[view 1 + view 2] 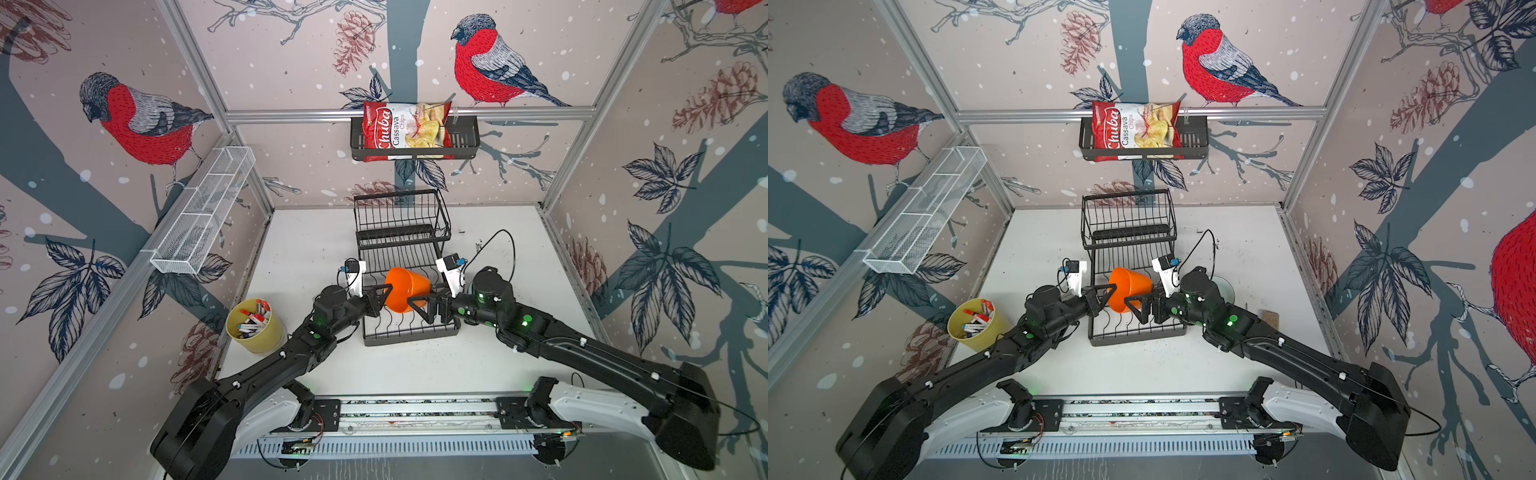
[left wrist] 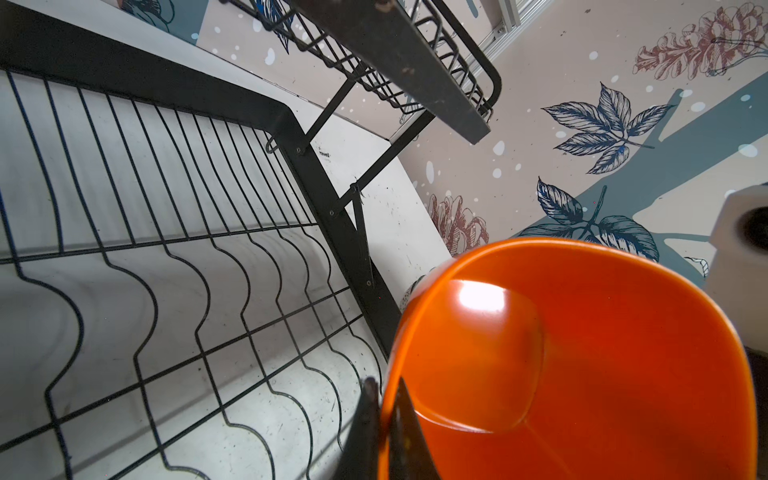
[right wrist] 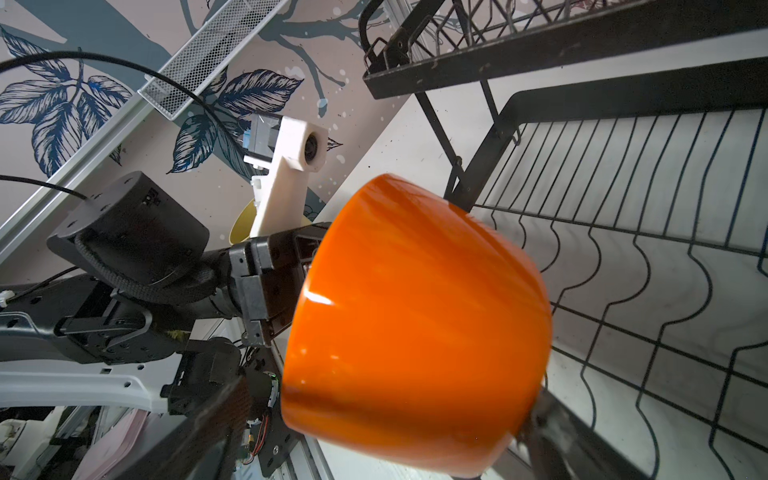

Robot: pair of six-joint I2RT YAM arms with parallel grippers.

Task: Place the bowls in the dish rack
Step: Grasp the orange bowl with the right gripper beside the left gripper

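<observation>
A chips bag (image 1: 405, 131) sits in a shelf basket (image 1: 465, 137), pens (image 1: 254, 318) in a yellow cup (image 1: 266, 338).

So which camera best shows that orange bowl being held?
Left wrist: the left gripper pinches the orange bowl at its rim. Both top views show it small over the dish rack; right wrist shows only its outside.
</observation>
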